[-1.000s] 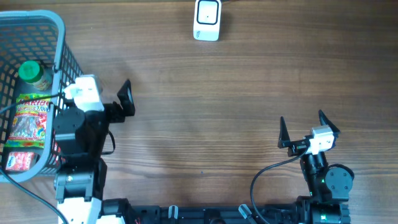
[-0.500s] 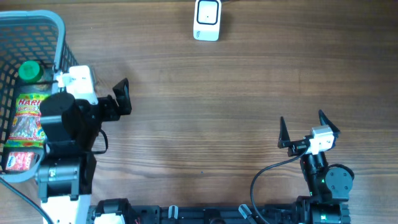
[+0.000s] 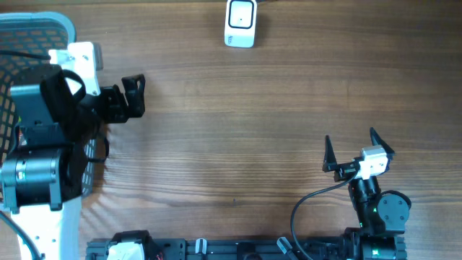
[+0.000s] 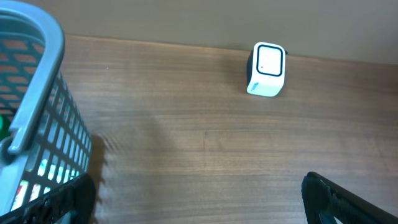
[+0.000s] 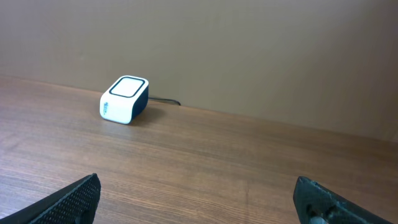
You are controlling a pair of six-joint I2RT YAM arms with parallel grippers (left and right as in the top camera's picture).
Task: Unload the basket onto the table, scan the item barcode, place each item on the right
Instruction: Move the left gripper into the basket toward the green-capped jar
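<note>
1. The right hand (image 3: pixel 351 144) sits low at the near right of the table (image 3: pixel 245 144). Its two fingers are spread wide and it holds nothing.
2. The left hand (image 3: pixel 137 96) is farther up on the left side, just beside the basket (image 3: pixel 50 20). It is wide too and has nothing in it. It points out over the wood.
3. From above, the left arm (image 3: pixel 43 144) covers most of the basket.
4. In the left wrist view, bits of the items (image 4: pixel 23 188) show through the basket's bars. I cannot tell what they are.
5. The scanner (image 3: pixel 240 23) is a small white box at the far edge of the table. It is well apart from both hands. A dark cord (image 5: pixel 165 100) comes out behind it.
</note>
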